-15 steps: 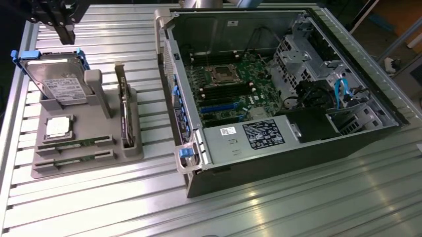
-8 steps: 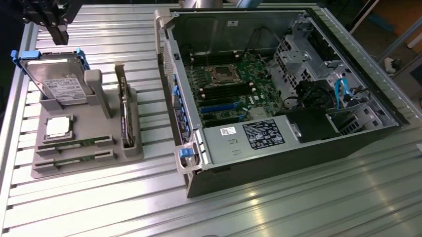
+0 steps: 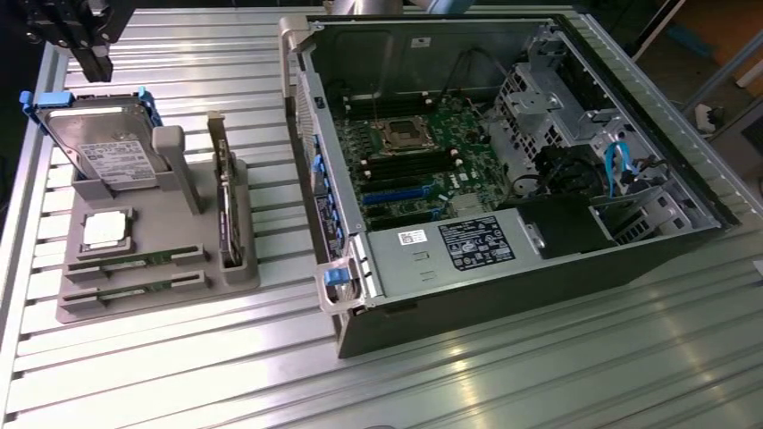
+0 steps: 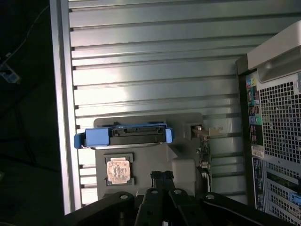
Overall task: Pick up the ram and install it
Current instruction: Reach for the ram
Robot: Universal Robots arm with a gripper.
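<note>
Gripper (image 3: 93, 64) hangs high over the far end of the gray holder tray (image 3: 238, 277), at the exterior view's upper left. It sits higher than the hard drive (image 3: 98, 147) standing in its blue caddy. In the wrist view the fingers (image 4: 161, 176) are pressed together with nothing between them. I read it as closed and empty.

The ram (image 3: 125, 262) lies flat in a slot at the tray's near end, just past the CPU (image 3: 105, 229). A twin stick (image 3: 120, 291) lies in the next slot, nearer the tray's front edge. Nothing I can see tells the two apart, so taking the one next to the CPU as the task's stick is my guess.

Key relation: from the gripper, the ram is down and toward the tray's near end, with the CPU in between. They are well apart, no contact. The stick's long axis runs across the tray, roughly from the exterior view's left to its right, tilted slightly.

An expansion card (image 3: 223, 201) stands on edge along the tray's side toward the open PC case (image 3: 357, 322). The motherboard (image 3: 412, 156) is exposed inside the case, on the exterior view's right. The ram is not yet lifted.
</note>
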